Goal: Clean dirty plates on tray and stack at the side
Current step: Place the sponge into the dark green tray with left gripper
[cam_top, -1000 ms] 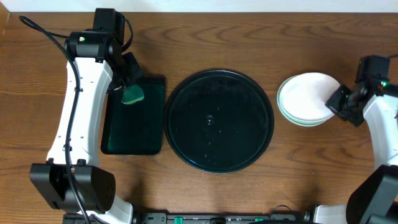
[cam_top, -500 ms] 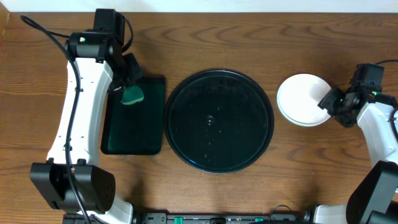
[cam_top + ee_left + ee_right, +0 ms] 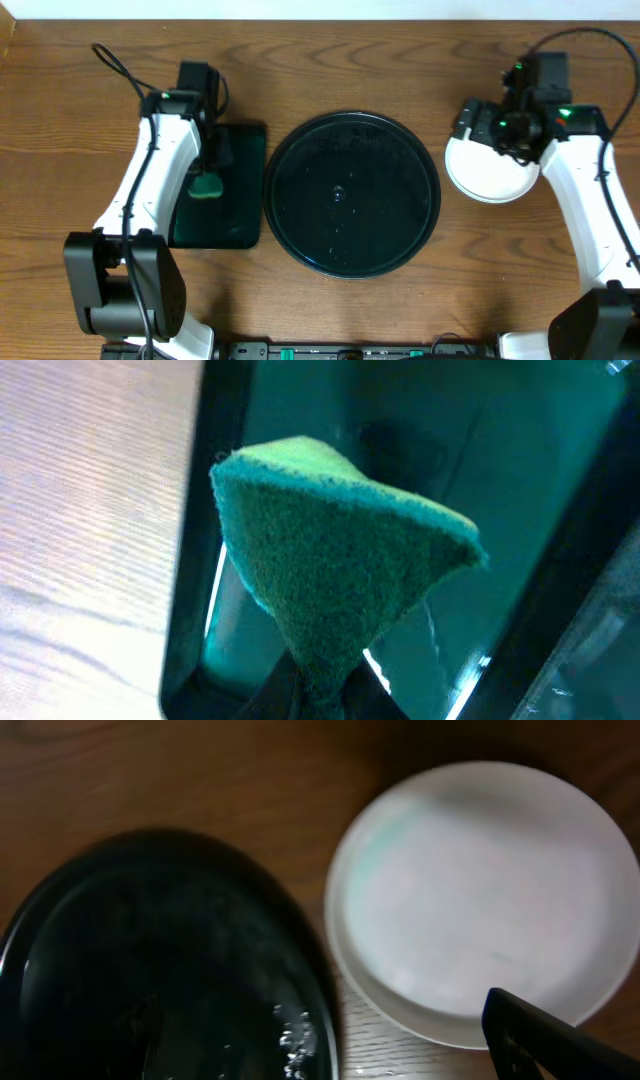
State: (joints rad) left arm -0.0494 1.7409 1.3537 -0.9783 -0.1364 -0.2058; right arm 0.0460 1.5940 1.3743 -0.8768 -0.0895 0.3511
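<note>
The plates (image 3: 490,172) sit in a white stack on the table to the right of the tray (image 3: 352,193). The tray, round, glossy and black, holds only water droplets. In the right wrist view the top plate (image 3: 480,890) looks clean with a faint mint tint. My right gripper (image 3: 480,128) hovers over the stack's far-left edge, open and holding nothing. Only one of its fingertips (image 3: 540,1040) shows, low on the right. My left gripper (image 3: 320,698) is shut on a green sponge (image 3: 340,560), over the rectangular tray.
A smaller rectangular black tray (image 3: 215,215) with a wet teal sheen lies left of the round tray. The sponge (image 3: 207,186) hangs over its middle. Bare wood surrounds both trays and the stack.
My right gripper opened and swung from the stack's right side to above its far edge. My left arm carried the sponge from the rectangular tray's far end towards its middle.
</note>
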